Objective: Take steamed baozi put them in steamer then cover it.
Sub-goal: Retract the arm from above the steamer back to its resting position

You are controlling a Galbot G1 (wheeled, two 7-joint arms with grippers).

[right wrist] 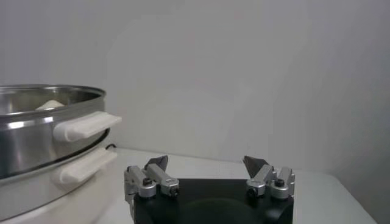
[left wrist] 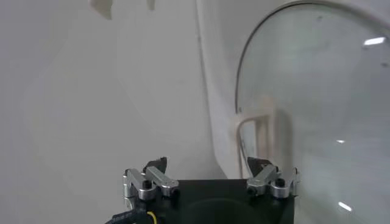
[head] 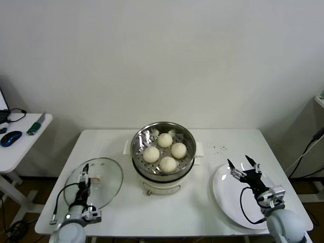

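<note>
On the table, all four steamed baozi [head: 164, 150] sit in the steamer [head: 188, 163], so covering comes next: left gripper [head: 84, 178], fingers spread, must clasp the cover [head: 112, 181] handle (right gripper [head: 243, 166] idles, released, over the plate [head: 223, 195]).

Black grippers, silver screwed knuckles, black cables, grey-white wrists

White plate [head: 225, 195] on table [head: 202, 212] right; side desk [head: 20, 147] w/ blue mouse [head: 10, 137].
</note>
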